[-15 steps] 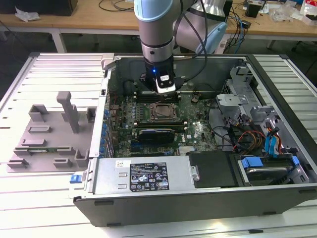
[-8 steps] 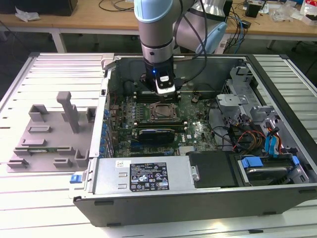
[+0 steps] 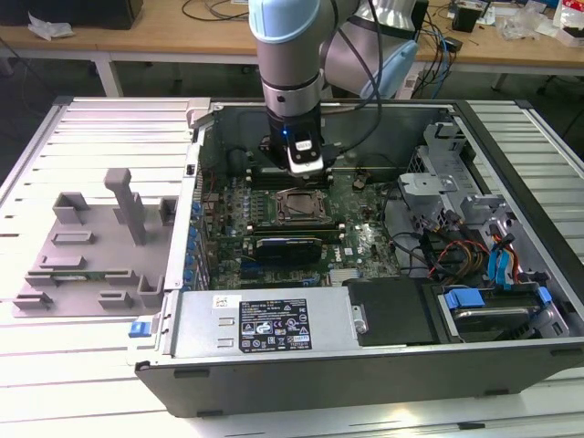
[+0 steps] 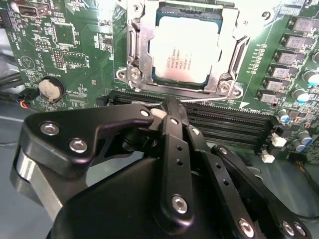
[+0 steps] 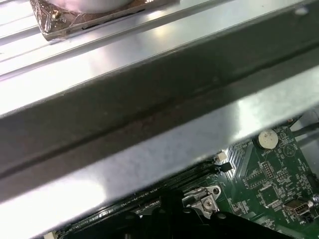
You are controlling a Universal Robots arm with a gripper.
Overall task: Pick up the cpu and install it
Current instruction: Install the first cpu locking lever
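Green board's socket holds silvery square cpu [image 4: 185, 47].

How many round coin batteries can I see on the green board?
1. The coin battery sits on the green board, beside the socket that holds the cpu; the first wrist view shows it too. The arm may hide others.

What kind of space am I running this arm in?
Likely an electronics lab or workshop test cell. An opened computer case lies on a slatted metal table, a grey holder block sits beside it, and cable-strewn wooden benches stand behind. The cpu sits in the motherboard socket.
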